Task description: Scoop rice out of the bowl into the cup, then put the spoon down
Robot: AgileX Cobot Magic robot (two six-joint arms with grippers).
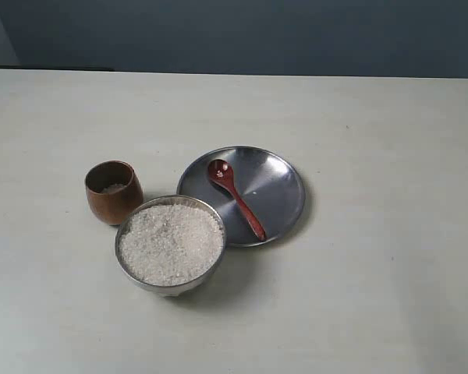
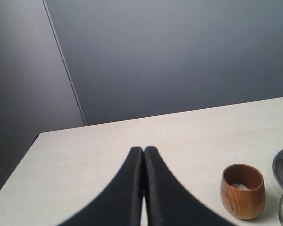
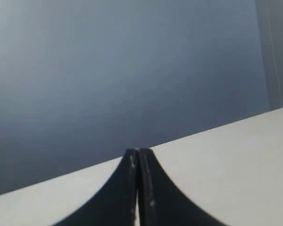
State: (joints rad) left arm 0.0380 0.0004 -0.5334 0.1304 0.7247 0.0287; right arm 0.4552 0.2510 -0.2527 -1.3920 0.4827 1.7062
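A steel bowl point(image 1: 132, 262) heaped with white rice point(image 1: 171, 241) stands near the table's front. Just behind it to the left is the dark-brown wooden cup point(image 1: 113, 192) with a few grains inside; the left wrist view also catches the cup point(image 2: 243, 190). The reddish-brown spoon point(image 1: 235, 197) lies on a flat steel plate point(image 1: 277, 187), a few grains in its bowl. No arm appears in the exterior view. My left gripper point(image 2: 143, 149) is shut and holds nothing, away from the cup. My right gripper point(image 3: 137, 150) is shut and holds nothing, over bare table.
The pale table point(image 1: 374, 296) runs wide on all sides of the three dishes. A dark blue-grey wall point(image 1: 242, 35) stands behind its far edge. In the left wrist view the plate's edge point(image 2: 280, 167) shows beside the cup.
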